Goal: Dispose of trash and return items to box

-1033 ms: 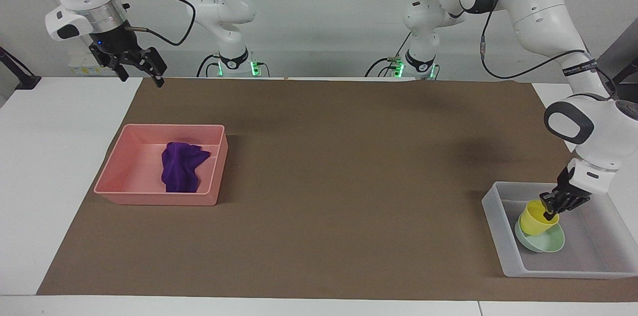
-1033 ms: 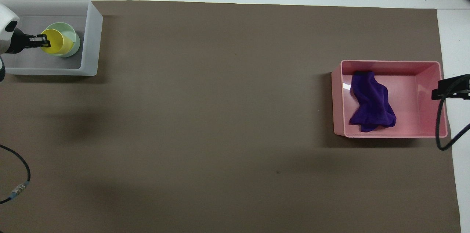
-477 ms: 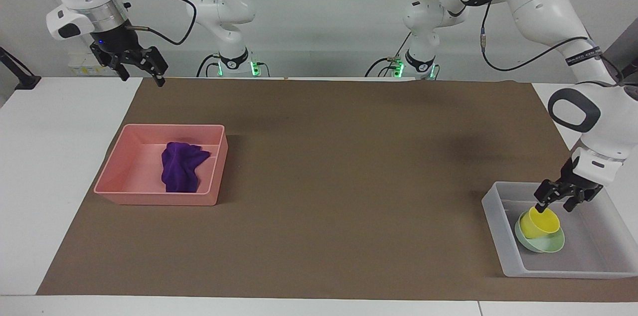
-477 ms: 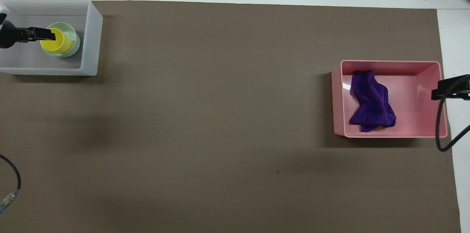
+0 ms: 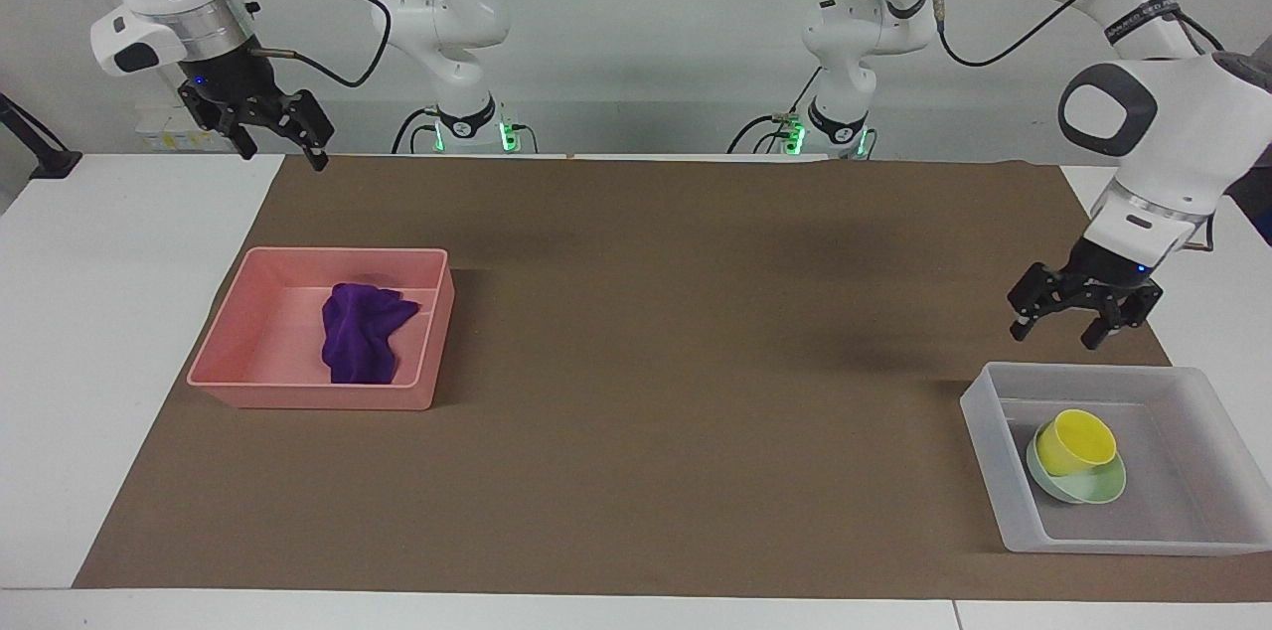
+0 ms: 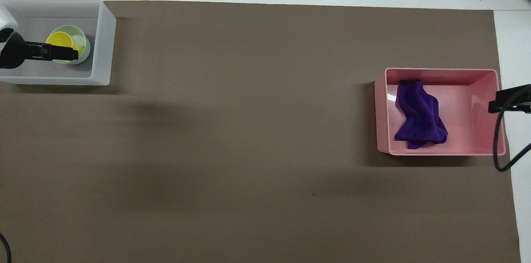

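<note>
The right gripper (image 5: 280, 145) is hanging open above the brown mat's (image 5: 636, 362) edge near the pink rectangular plastic tray (image 5: 248, 377) holding the crumpled deep-purple cloth rag (image 5: 363, 332). The left gripper (image 5: 1063, 324), having released the small yellow plastic cup (image 5: 1075, 439), is now raised, jaws open and empty, over the translucent whitish-grey plastic box (image 5: 1014, 501). The cup is sitting tilted in the shallow mint-green bowl (image 5: 1093, 486) inside that box; no legible writing is showing.

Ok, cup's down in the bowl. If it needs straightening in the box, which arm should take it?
Left. The left gripper hangs open just above the box, where the yellow cup leans in the green bowl. The right gripper waits, open, high above the table's other end, near the pink tray with the purple rag.
</note>
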Action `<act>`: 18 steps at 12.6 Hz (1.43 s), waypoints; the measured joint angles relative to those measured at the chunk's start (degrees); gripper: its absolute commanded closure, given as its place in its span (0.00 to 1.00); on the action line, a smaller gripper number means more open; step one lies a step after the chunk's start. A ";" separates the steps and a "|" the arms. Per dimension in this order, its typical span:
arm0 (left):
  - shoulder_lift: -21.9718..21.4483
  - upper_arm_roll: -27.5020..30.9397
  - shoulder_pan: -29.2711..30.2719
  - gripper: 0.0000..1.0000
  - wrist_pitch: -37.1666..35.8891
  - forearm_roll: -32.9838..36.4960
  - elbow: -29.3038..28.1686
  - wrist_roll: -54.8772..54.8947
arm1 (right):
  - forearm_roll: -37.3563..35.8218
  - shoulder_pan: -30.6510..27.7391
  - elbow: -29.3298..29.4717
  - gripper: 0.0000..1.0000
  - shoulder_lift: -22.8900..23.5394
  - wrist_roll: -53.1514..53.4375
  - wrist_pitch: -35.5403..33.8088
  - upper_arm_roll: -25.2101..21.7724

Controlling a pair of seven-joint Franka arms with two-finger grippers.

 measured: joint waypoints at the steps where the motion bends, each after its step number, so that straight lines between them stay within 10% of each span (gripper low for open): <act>1: -2.67 -0.01 -0.98 0.00 -1.19 1.09 -2.06 -1.13 | 0.00 0.00 0.00 0.00 0.00 0.00 0.00 0.00; 5: -8.46 -0.28 -6.22 0.00 -6.91 7.91 -4.46 -9.98 | 0.00 0.00 0.00 0.00 0.00 0.00 0.00 0.01; 18: -6.90 0.76 -6.30 0.00 -25.77 9.52 8.58 -10.59 | 0.01 0.00 0.00 0.00 0.00 0.00 0.00 0.01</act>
